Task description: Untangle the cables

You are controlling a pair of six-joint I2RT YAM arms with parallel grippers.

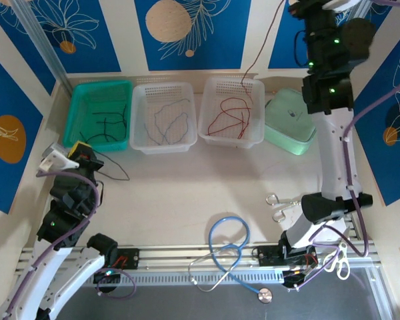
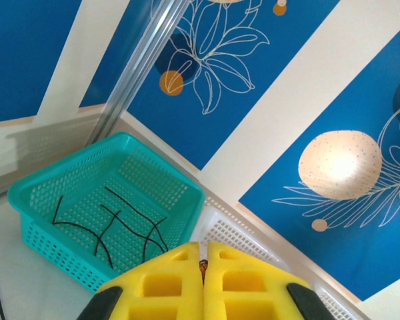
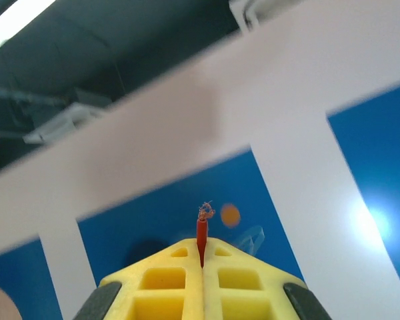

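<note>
Three baskets stand in a row at the back. Black cables (image 1: 107, 127) lie in the teal basket (image 1: 77, 93), a pale grey-blue cable (image 1: 167, 120) in the middle white basket (image 1: 139, 90), and red cable loops (image 1: 230, 117) in the right white basket (image 1: 210, 83). My left gripper (image 2: 203, 248) hovers well above the table in front of the teal basket (image 2: 27, 200), shut on the frayed end of a thin black cable (image 1: 117, 175) that trails right over the table. My right gripper (image 3: 202, 248) is raised high at the back right, shut on the end of the red cable (image 3: 201, 233), which hangs down into its basket.
A blue-tubed stethoscope (image 1: 230, 247) lies at the near edge between the arm bases. Metal forceps (image 1: 279, 203) and white-handled scissors (image 1: 338, 261) lie by the right arm's base. A pale green lidded box (image 1: 290, 123) stands right of the baskets.
</note>
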